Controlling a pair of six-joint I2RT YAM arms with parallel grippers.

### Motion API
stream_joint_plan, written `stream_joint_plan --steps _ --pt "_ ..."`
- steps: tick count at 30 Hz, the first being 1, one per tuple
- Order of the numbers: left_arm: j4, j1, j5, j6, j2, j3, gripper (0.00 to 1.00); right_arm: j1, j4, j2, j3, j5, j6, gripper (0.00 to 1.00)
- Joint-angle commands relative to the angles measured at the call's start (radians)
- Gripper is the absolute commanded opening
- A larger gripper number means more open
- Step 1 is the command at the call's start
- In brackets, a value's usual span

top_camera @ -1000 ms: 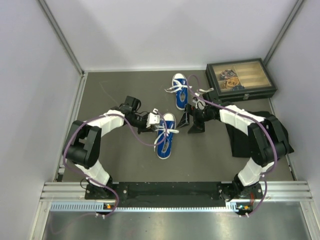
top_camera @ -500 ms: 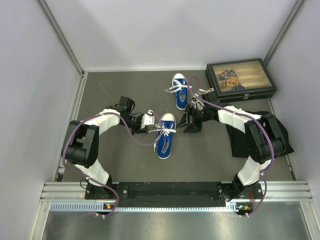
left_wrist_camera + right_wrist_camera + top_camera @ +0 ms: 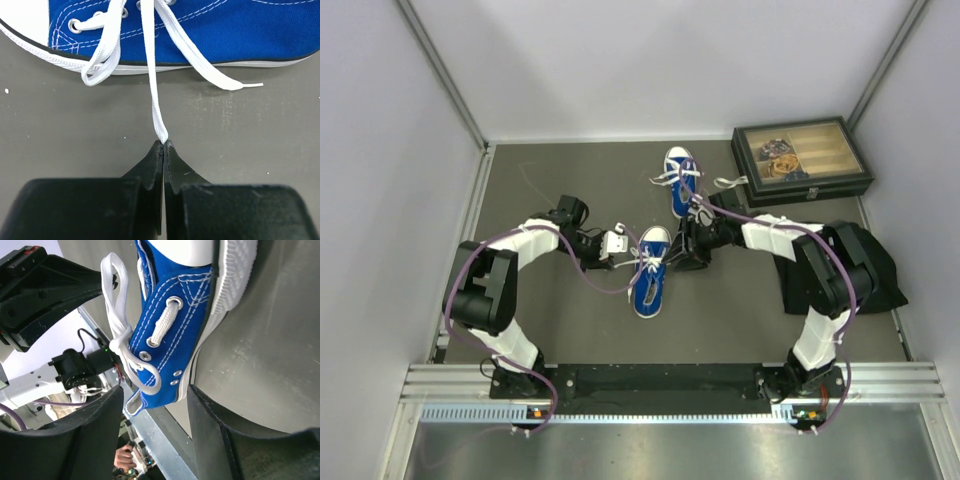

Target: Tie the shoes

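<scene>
**Near shoe** (image 3: pixel 650 272): mid-table (image 3: pixel 570 330), between both arms. Far shoe (image 3: pixel 681 180) lies just beyond it.

**Left end effector** (image 3: pixel 163 146): clamped on the tip of a white lace (image 3: pixel 152 75), which is drawn out straight sideways.

**Right end effector** (image 3: pixel 155 392): jaws partway apart, straddling the near shoe's eyelet side, with no visible grip.

**Handling:** hold the lace taut. Close the right jaws on the loose lace only, clear of the canvas.

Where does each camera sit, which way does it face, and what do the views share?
Top external: above and behind the left arm and right arm, looking down on the table, near shoe and far shoe.
Left wrist: low, facing the near shoe's side; the left gripper shows, shut on a lace.
Right wrist: close on the same shoe; the right gripper shows, its fingers flanking it.
Shared: all three show the near shoe.
</scene>
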Motion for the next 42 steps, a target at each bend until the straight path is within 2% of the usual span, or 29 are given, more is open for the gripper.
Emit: stream_joint_plan --steps 1,4,15,18,19,20,23,24,27,29,30,33,35,37,42 --pt "-0.013 0.007 0.011 0.033 -0.013 -0.010 0.00 0.020 0.058 0.025 0.050 -0.024 0.020 0.51" --pt "-0.013 0.007 0.010 0.033 -0.006 -0.009 0.00 0.023 0.078 0.033 0.059 -0.030 0.037 0.47" --pt "-0.019 0.018 0.000 0.057 0.004 -0.015 0.00 0.040 0.080 0.053 0.111 -0.036 0.052 0.45" --pt "-0.012 0.018 0.000 0.046 0.002 -0.020 0.00 0.043 0.074 0.053 0.113 -0.038 0.049 0.37" --pt "-0.010 0.018 0.002 0.040 0.002 -0.020 0.00 0.043 0.069 0.053 0.111 -0.038 0.045 0.28" --pt "-0.004 0.024 0.016 0.031 -0.001 -0.017 0.09 0.043 0.066 0.053 0.111 -0.038 0.042 0.22" --pt "0.033 0.042 0.069 -0.059 -0.021 -0.001 0.21 0.043 0.044 0.046 0.110 -0.027 0.028 0.04" --pt "0.056 0.043 0.080 -0.167 -0.030 0.005 0.22 0.044 0.038 0.043 0.110 -0.026 0.025 0.00" --pt "0.138 0.050 0.120 -0.368 -0.038 0.036 0.31 0.044 0.029 0.042 0.108 -0.015 0.012 0.00" --pt "0.192 0.053 0.141 -0.447 -0.045 0.043 0.39 0.043 0.017 0.037 0.107 -0.006 0.009 0.00" --pt "0.220 0.053 0.161 -0.437 -0.061 0.043 0.46 0.046 0.011 0.033 0.107 -0.001 -0.001 0.00" --pt "0.315 0.053 0.162 -0.363 -0.096 0.022 0.54 0.046 -0.012 0.025 0.108 0.005 -0.015 0.00" --pt "0.326 0.046 0.168 -0.249 -0.095 0.016 0.55 0.044 -0.025 0.023 0.110 0.008 -0.021 0.00" --pt "0.321 0.033 0.160 -0.198 -0.079 0.026 0.57 0.044 -0.029 0.023 0.111 0.008 -0.027 0.00" --pt "0.330 -0.056 0.045 0.012 -0.039 0.001 0.57 0.044 -0.031 0.025 0.115 0.011 -0.024 0.00"
